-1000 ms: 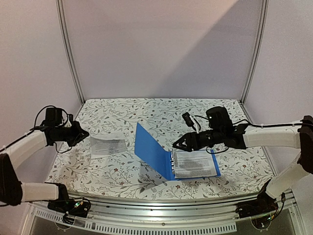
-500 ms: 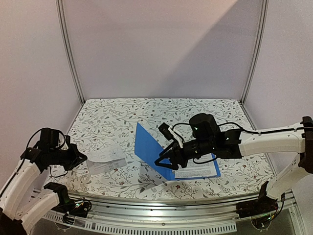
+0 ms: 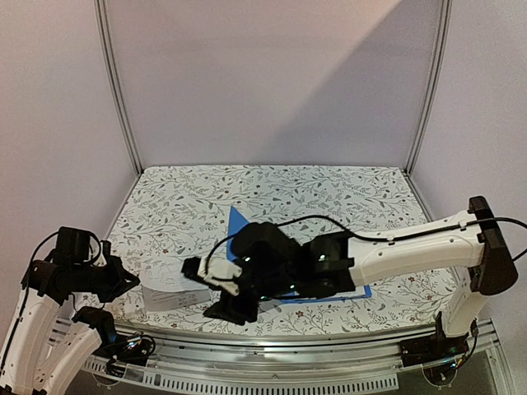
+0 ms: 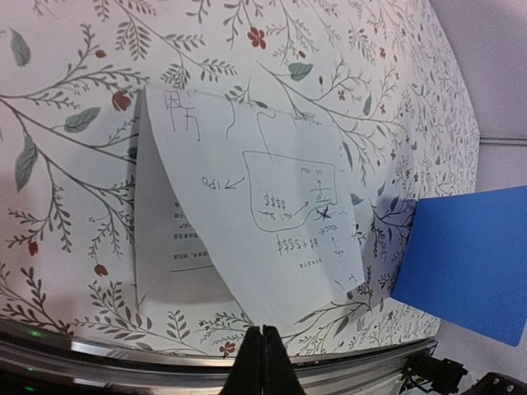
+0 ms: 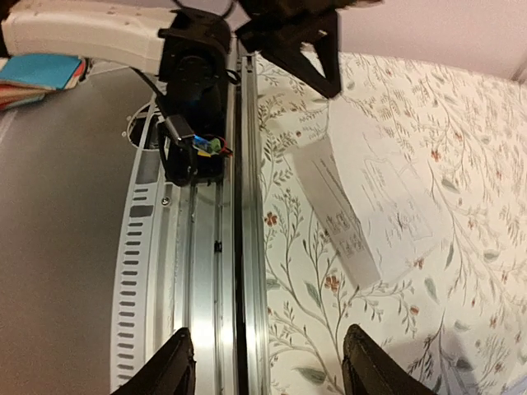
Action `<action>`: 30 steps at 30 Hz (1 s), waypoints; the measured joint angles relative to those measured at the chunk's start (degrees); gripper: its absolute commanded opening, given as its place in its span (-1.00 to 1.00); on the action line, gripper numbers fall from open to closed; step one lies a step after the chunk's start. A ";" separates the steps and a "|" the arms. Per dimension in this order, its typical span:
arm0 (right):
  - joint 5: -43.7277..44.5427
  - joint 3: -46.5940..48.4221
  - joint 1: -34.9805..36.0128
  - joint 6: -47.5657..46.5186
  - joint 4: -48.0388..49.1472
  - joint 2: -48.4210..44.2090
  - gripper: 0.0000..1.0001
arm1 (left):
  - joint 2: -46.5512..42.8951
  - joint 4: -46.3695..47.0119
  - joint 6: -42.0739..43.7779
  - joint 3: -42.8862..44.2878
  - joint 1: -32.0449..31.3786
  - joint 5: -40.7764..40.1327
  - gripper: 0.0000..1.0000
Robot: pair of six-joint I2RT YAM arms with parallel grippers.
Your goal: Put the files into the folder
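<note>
Blue folder sits partly behind the splayed right gripper; left gripper pinches files.

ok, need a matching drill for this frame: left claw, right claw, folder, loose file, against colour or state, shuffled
1. left claw
2. right claw
3. folder
4. loose file

a. open, fingers wide apart
b. blue
c. shut, pinching a paper edge
d. white with black print, partly lifted

Pairs: 1-c, 2-a, 3-b, 4-d
</note>
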 measured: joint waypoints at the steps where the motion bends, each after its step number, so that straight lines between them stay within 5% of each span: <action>1: 2.47 2.16 1.42 -1.90 -0.61 1.62 0.21 | 0.09 -0.35 0.20 0.46 0.00 0.04 -1.00; 13: 32.70 20.31 9.09 -27.63 -1.27 22.53 0.55 | 2.89 -0.39 2.08 4.42 -0.11 1.57 -1.00; 19: 42.34 22.60 8.98 -36.11 5.90 29.68 0.51 | 2.99 -0.35 2.36 5.05 -0.24 2.16 -1.00; 26: 45.97 24.06 8.33 -41.16 14.01 35.32 0.00 | 2.73 -0.35 2.54 5.05 -0.33 2.67 -1.00; 28: 46.14 24.28 7.80 -41.81 15.87 36.26 -0.27 | 2.71 -0.35 2.62 5.05 -0.35 2.82 -1.00; 30: 46.07 25.00 7.08 -42.42 17.57 37.24 -0.74 | 2.71 -0.33 2.67 5.05 -0.39 2.84 -1.00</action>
